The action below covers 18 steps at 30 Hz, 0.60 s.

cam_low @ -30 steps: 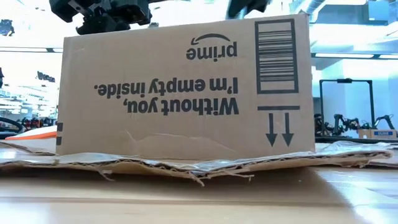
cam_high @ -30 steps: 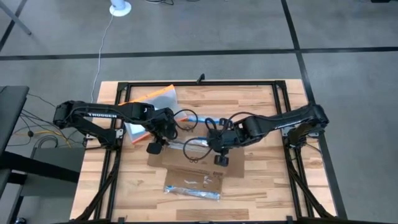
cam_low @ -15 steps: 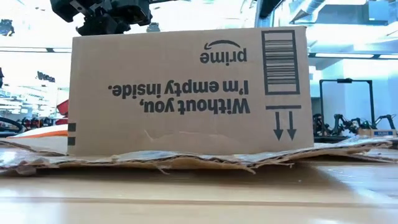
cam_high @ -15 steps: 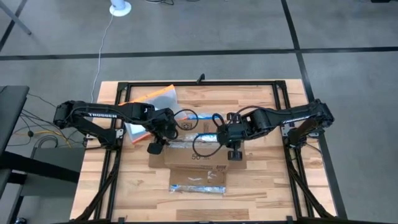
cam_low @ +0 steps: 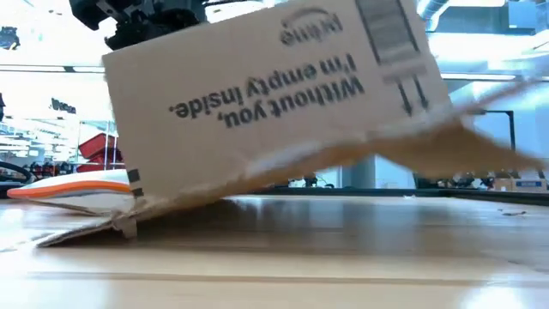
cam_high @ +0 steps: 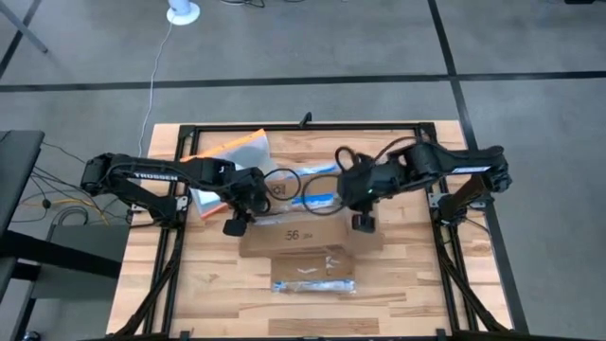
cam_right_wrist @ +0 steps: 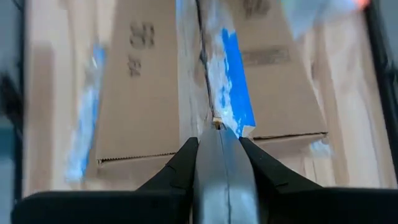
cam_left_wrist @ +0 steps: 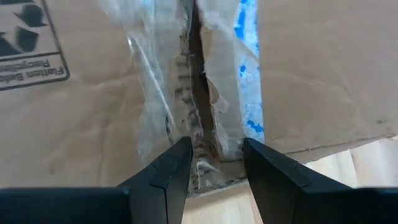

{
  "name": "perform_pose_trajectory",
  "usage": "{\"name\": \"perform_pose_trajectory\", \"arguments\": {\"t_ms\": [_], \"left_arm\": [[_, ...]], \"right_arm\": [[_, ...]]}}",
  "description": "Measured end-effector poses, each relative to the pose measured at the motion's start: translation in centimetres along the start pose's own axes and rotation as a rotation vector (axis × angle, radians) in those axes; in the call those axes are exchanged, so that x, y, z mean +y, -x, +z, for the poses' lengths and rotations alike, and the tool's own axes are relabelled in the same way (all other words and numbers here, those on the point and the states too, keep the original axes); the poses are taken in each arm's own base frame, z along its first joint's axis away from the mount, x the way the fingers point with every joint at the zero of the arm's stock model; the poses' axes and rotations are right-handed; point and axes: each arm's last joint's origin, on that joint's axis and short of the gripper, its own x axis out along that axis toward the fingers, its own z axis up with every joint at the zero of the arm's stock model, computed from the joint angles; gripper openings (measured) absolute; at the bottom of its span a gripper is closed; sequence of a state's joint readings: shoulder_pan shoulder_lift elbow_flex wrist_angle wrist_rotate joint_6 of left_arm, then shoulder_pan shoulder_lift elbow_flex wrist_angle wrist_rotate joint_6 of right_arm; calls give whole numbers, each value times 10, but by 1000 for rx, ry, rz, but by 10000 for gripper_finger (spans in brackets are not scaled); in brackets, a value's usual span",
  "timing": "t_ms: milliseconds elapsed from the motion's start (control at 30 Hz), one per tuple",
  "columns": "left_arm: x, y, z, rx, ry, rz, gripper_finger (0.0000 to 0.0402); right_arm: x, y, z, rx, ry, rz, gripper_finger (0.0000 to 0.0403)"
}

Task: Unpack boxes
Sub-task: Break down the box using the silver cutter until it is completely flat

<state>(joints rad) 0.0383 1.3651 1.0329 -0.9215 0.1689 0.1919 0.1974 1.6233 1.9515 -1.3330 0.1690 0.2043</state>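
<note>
The left gripper (cam_left_wrist: 214, 163) is seen at the left end of the cardboard box (cam_high: 301, 233), its jaws parted a little across the torn taped seam, the fingers (cam_left_wrist: 169, 171) lying against the cardboard to either side; nothing is clamped between them. The right gripper (cam_right_wrist: 217, 144) is at the box's right end with its jaws pressed together on the end of the blue-and-white tape (cam_right_wrist: 235, 93) at the seam.

An orange-edged clear pouch (cam_high: 225, 150) lies on the table (cam_high: 398, 294) just behind the left gripper. A torn-down flap (cam_high: 312, 275) carrying tape is spread flat in front of the box.

The box sits mid-table between the two arms. In the low view it is tilted, its right end raised off the wood and its left end down; inverted printing and a barcode (cam_low: 388, 27) are shown on its brown side.
</note>
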Motion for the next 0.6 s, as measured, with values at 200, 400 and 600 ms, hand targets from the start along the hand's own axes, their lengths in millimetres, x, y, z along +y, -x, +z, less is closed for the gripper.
{"name": "perform_pose_trajectory", "arguments": {"t_ms": [200,400,600], "left_arm": [[1,-3,-3,43,23,35,135],[2,1,1,14,73,56,135],[1,25,15,-79,110,92,135]], "right_arm": [[-9,-7,28,-239,1,-1,65],[-17,-39,23,-201,-3,-20,65],[-13,-83,12,-175,25,-31,65]]}}
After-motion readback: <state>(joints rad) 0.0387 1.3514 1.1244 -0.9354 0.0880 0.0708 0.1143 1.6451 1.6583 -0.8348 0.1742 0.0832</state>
